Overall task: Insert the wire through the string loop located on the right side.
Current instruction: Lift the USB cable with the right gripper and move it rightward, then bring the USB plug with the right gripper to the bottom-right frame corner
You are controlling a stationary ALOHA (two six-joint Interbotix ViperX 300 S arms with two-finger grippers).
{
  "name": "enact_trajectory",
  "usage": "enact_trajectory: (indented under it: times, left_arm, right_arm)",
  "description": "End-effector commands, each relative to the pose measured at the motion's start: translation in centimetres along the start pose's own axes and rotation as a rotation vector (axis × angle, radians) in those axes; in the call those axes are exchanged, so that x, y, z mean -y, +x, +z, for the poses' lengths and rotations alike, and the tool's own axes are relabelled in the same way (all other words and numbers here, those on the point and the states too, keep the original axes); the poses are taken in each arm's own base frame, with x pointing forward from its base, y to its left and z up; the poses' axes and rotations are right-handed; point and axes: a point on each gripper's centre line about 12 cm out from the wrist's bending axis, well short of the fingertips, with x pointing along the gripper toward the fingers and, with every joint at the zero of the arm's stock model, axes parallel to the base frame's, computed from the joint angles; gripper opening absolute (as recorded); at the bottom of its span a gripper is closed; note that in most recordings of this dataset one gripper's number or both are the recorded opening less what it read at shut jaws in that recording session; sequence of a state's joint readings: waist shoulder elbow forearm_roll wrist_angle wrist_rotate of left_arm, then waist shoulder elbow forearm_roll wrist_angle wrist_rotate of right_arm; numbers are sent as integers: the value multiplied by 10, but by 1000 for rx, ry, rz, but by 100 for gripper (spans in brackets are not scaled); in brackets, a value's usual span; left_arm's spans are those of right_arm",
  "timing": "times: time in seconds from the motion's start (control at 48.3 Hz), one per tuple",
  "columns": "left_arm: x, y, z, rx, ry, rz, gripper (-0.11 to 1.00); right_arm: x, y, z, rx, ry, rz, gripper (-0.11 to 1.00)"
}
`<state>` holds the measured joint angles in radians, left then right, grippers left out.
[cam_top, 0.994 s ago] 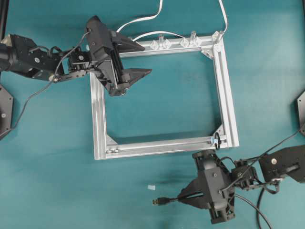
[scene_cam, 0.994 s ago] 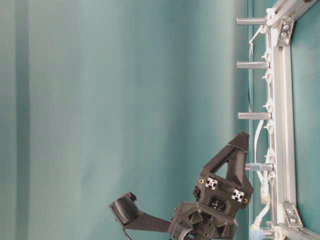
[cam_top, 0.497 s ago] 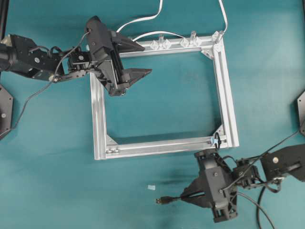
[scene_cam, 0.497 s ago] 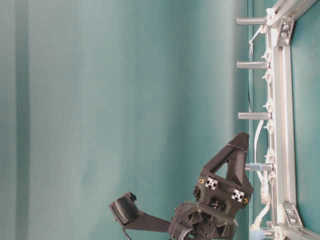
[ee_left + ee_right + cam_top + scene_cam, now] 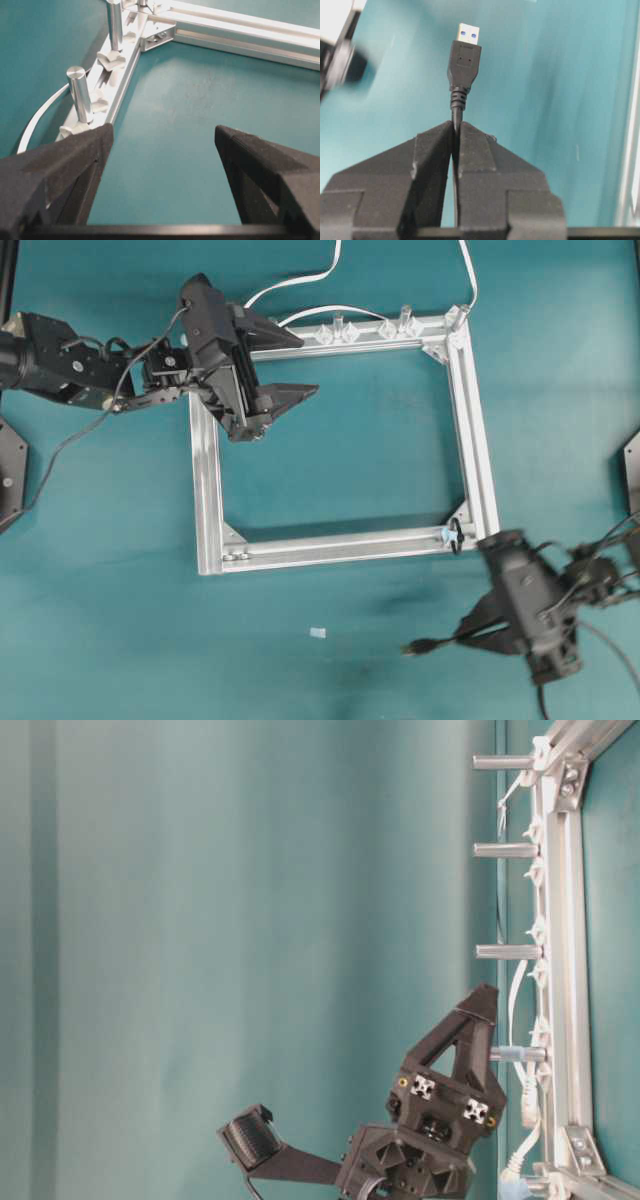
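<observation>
I had the right gripper [image 5: 468, 623] clamped on the wire [image 5: 462, 60] near the frame's [image 5: 330, 545] lower right corner, string loop [image 5: 455, 534] close by, left gripper [image 5: 292, 365] wide open, holding nothing

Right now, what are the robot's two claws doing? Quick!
Left gripper: open, holding nothing.
Right gripper: closed on the wire, just behind its plug.
</observation>
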<state>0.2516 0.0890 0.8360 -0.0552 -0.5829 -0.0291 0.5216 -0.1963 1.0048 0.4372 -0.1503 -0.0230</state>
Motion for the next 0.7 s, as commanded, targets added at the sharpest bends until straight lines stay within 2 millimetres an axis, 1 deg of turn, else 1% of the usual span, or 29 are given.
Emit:
enact_trajectory:
  times: [0.0,0.166,0.249,0.476,0.684]
  left_arm:
    - [3,-1,17,50,-7,-10,86]
    - [3,-1,16,49,-8,-9,86]
    - [3,-2,16,49,-7,-10,86]
    - [3,-2,16,49,-7,-10,86]
    - [3,-1,16,49,-8,-9,86]
  right_arm:
    - [-1,-17,-2,16,0,22,-8]
    - [6,-40,-15,36,0,30,-8]
    - [10,-47,-22,33,0,32,-8]
    - [20,-61,-38,23,-8,28,-8]
    - [36,-67,-44,36,12,-17,-8]
